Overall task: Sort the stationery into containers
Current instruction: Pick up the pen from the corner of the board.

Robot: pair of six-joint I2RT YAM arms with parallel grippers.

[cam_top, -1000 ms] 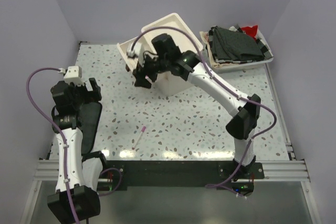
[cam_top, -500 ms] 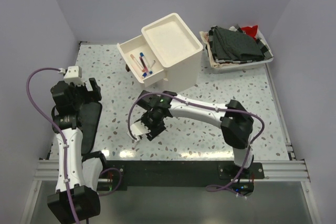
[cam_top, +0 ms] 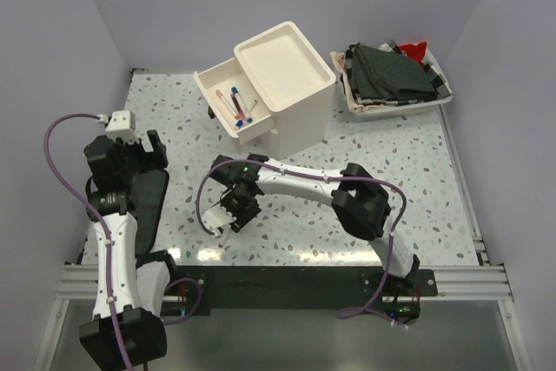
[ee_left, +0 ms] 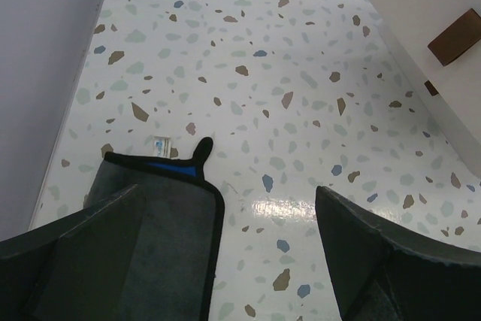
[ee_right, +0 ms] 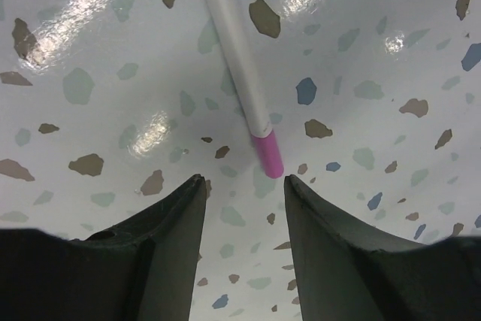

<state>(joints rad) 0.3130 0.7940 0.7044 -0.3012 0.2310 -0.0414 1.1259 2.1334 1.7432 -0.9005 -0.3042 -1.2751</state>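
Note:
A white pen with pink ends [ee_right: 239, 73] lies on the speckled table, just ahead of my right gripper [ee_right: 242, 182]. The gripper is open and empty, its tips low over the table with the pen's pink end [ee_right: 267, 155] just beyond them. In the top view my right gripper [cam_top: 233, 215] is near the front left and hides the pen. The cream cabinet [cam_top: 291, 84] stands at the back. Its top drawer [cam_top: 208, 84] is pulled open and holds several pens [cam_top: 236, 103]. My left gripper [ee_left: 229, 201] is open and empty at the left [cam_top: 130, 158].
A dark pouch with blue trim [ee_left: 150, 238] lies under my left gripper, also seen in the top view [cam_top: 149, 202]. The cabinet's side and a brown handle [ee_left: 457, 35] show at the right of the left wrist view. A white tray of dark cloths [cam_top: 360, 111] stands back right.
My right arm swung from the open drawer down to the front left of the table and lowered over the pink pen. The left arm has not moved.

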